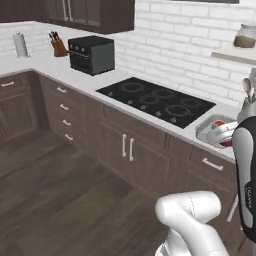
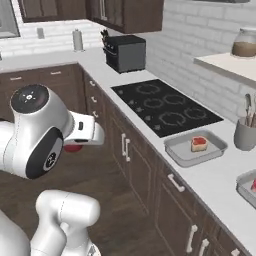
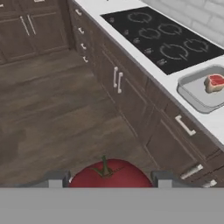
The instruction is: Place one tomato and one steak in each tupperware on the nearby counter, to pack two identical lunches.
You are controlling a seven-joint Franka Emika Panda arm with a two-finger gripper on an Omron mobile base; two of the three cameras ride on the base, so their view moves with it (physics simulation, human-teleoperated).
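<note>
The counter [image 2: 210, 182] is running as a long pale worktop over dark brown cabinets [image 3: 131, 103] with silver bar handles, turning a corner at the far end under a white brick wall [image 1: 175, 45]. A dark wooden floor [image 3: 57, 113] is spreading out in front of the cabinets. Set into the counter, a black cooktop [image 2: 165, 107] is lying flush. Beyond the cooktop a black toaster oven [image 1: 91, 54] is standing, with a knife block [image 1: 59, 46] just past it.

On the near side of the cooktop a grey tupperware [image 2: 195, 148] is resting on the counter, with a steak [image 2: 199, 143] lying inside it. The right base view is also showing a second tupperware [image 2: 248, 187] further along, cut by the picture edge, and a grey utensil holder [image 2: 245, 132] between the two, toward the wall. The left base view is showing a paper towel roll [image 1: 20, 44] at the far corner and a jar [image 1: 245, 36] on a pale wall shelf [image 1: 232, 54].

In the hand view the gripper [image 3: 104, 178] is standing half open with a red tomato [image 3: 109, 175] sitting between its fingertips [image 3: 57, 178], which are pressing close at either side, out over the floor and well apart from the counter.
</note>
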